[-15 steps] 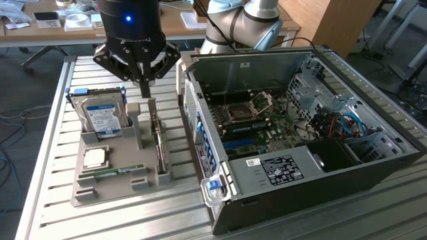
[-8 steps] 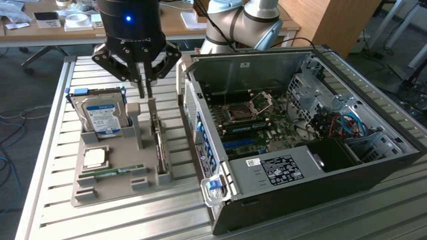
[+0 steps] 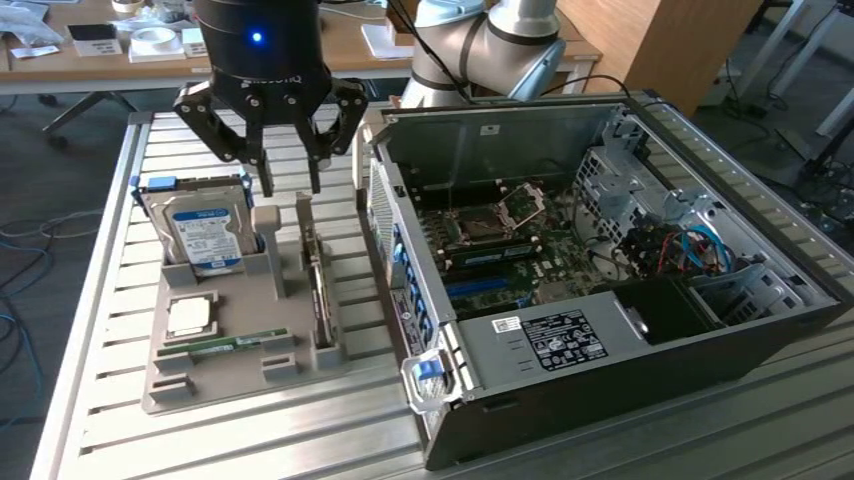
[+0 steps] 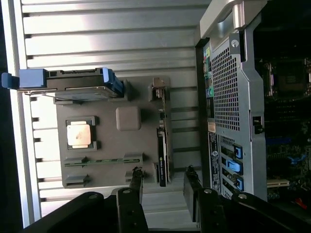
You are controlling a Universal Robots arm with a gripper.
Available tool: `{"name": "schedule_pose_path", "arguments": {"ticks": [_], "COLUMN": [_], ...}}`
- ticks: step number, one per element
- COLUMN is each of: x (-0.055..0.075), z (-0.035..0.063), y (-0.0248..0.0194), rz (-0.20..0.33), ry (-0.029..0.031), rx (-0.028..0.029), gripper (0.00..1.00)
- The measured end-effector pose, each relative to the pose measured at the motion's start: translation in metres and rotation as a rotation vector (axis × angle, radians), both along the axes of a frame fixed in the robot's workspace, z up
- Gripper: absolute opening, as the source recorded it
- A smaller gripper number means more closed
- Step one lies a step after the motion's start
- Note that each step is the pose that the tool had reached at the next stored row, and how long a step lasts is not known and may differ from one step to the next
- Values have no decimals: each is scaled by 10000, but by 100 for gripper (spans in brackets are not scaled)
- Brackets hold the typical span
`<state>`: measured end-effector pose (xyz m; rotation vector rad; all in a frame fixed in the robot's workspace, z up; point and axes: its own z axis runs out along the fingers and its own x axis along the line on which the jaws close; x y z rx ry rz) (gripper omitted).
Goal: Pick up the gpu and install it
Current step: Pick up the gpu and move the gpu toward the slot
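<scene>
**Gpu** [image 3: 318, 290]: stands on edge in a slot of the grey tray [image 3: 240, 385], left of centre in the exterior view, between the hard drive [image 3: 207, 230] and the case [image 3: 601, 300]. Its long axis runs from the tray's far end toward the near end.

**Gripper** [image 3: 291, 185]: hangs well above the gpu. The fingers are part open, holding nothing and apart from the gpu.

**Wrist view:** the gpu [image 4: 163, 150] appears as a thin dark strip, lined up with the gap between the fingers [image 4: 137, 182], which flank its thickness.

**Exterior view:** gives the height gap between fingertips and gpu, which I judge large.
</scene>
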<state>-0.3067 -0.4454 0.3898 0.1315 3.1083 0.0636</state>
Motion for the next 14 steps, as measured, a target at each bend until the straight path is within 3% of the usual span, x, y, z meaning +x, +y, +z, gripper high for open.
{"name": "schedule_pose_path", "arguments": {"ticks": [4, 14], "x": [0, 5], "z": [-12, -190], "y": [0, 0], "rz": [0, 0], "ry": [0, 1], "rx": [1, 23], "gripper": [47, 47]}}
